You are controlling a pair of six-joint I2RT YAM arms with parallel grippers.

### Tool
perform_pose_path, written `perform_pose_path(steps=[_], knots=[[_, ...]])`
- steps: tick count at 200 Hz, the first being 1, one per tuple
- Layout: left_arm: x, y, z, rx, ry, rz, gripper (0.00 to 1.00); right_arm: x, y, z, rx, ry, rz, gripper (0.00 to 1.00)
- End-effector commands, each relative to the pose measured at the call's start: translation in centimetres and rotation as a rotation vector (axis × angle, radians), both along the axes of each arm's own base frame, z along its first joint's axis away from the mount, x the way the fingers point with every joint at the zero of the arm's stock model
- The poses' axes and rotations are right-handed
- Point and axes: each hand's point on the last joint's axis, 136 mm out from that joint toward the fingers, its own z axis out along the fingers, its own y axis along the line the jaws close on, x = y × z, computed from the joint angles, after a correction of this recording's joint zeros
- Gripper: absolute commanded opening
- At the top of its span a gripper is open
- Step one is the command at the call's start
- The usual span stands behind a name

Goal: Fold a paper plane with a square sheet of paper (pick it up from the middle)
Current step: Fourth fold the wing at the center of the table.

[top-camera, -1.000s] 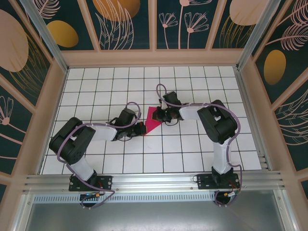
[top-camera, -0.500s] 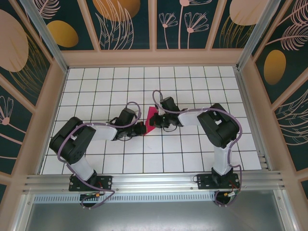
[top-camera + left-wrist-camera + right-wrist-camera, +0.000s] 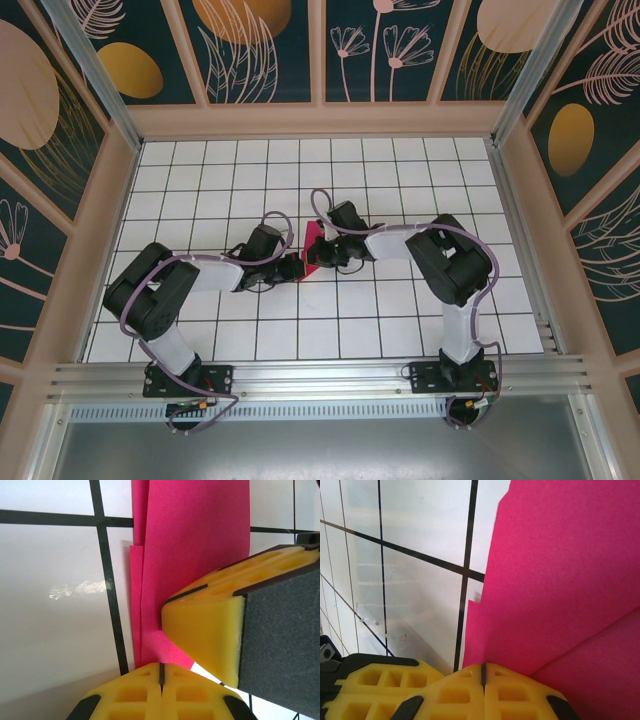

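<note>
The square sheet of paper (image 3: 311, 246), partly folded into overlapping layers, lay near the table centre. The left gripper (image 3: 296, 268) stood at its 7 o'clock and the right gripper (image 3: 327, 250) at its 3 o'clock. Both had fingers fully closed, tips against the paper. Whether either pair nipped a layer could not be determined. This placement probably served to pin the layers and flatten a crease, the closed tips acting as pressing tools.

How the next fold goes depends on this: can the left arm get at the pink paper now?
Probably yes: the left gripper, shut, sits at one end of the folded pink paper, tips seemingly touching it. The right gripper crowds one side but leaves that end free.
</note>
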Motion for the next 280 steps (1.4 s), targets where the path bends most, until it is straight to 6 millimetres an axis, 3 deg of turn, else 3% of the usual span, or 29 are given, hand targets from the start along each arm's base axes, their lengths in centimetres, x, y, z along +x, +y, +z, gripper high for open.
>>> perform_pose_path(steps=[1, 36, 52, 66, 134, 156, 183, 200, 212, 224, 256, 280], knots=[[-2.8, 2.5, -3.9, 0.135, 0.139, 0.018, 0.00, 1.4, -1.6, -2.3, -0.095, -0.003, -0.031, 0.00], [-4.4, 3.6, -5.1, 0.174, 0.181, 0.004, 0.00, 5.0, -4.4, -2.7, -0.092, -0.019, -0.126, 0.00], [-5.1, 4.0, -5.7, 0.195, 0.200, -0.012, 0.00, 6.1, -4.4, -2.5, -0.091, -0.037, -0.141, 0.00], [-5.4, 4.2, -5.8, 0.200, 0.206, -0.020, 0.00, 8.4, -6.0, -2.4, -0.090, -0.048, -0.195, 0.00], [-5.4, 3.8, -5.4, 0.182, 0.194, -0.040, 0.00, 13.6, -9.7, -3.0, -0.158, -0.021, -0.372, 0.00], [-5.2, 3.7, -5.2, 0.179, 0.186, -0.046, 0.00, 15.2, -10.2, -2.2, -0.157, -0.046, -0.395, 0.00], [-4.6, 3.3, -4.6, 0.170, 0.164, -0.049, 0.00, 16.7, -9.9, 0.7, -0.135, -0.101, -0.395, 0.00], [-3.7, 2.7, -3.8, 0.155, 0.137, -0.049, 0.00, 16.5, -9.9, 2.9, -0.113, -0.132, -0.392, 0.03], [-2.2, 1.7, -1.5, 0.108, 0.073, -0.043, 0.00, 15.8, -9.8, 4.1, -0.097, -0.142, -0.392, 0.10], [-0.9, 0.7, 0.6, 0.062, 0.021, -0.029, 0.09, 14.7, -9.9, 4.9, -0.083, -0.143, -0.394, 0.17], [1.9, -0.7, 5.7, -0.038, -0.092, 0.032, 0.27, 10.7, -9.6, 5.2, -0.058, -0.094, -0.388, 0.31], [3.0, 0.4, 6.9, -0.009, -0.160, 0.104, 0.36, 8.1, -8.5, 5.0, -0.028, -0.051, -0.375, 0.39]])
